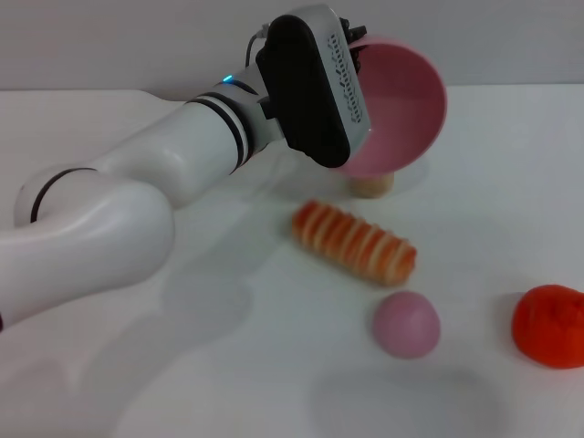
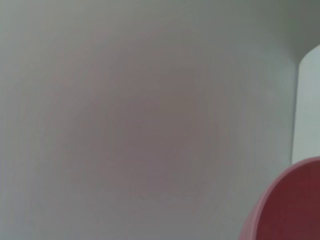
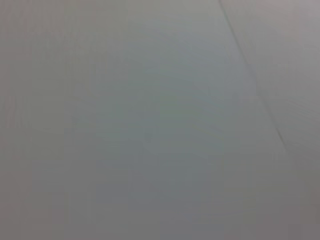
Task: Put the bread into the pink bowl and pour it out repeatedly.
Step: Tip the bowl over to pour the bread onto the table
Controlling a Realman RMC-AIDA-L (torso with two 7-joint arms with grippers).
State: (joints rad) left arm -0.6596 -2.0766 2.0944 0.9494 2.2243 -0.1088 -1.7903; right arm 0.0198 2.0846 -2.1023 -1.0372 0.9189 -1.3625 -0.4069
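The pink bowl (image 1: 397, 105) hangs in the air at the back of the table, tipped on its side with its empty inside facing forward. My left gripper (image 1: 354, 41) is shut on its upper rim, the black wrist housing covering the bowl's left part. A piece of the bowl's rim (image 2: 290, 205) shows in the left wrist view. The bread (image 1: 354, 242), a striped orange and cream loaf, lies on the white table (image 1: 228, 365) in front of and below the bowl, apart from it. The right gripper is out of view.
A small beige bun (image 1: 372, 185) sits just under the tipped bowl. A pink dome-shaped lump (image 1: 406, 324) lies in front of the bread, and an orange-red lump (image 1: 549, 326) sits at the right edge. My left arm crosses the table's left side.
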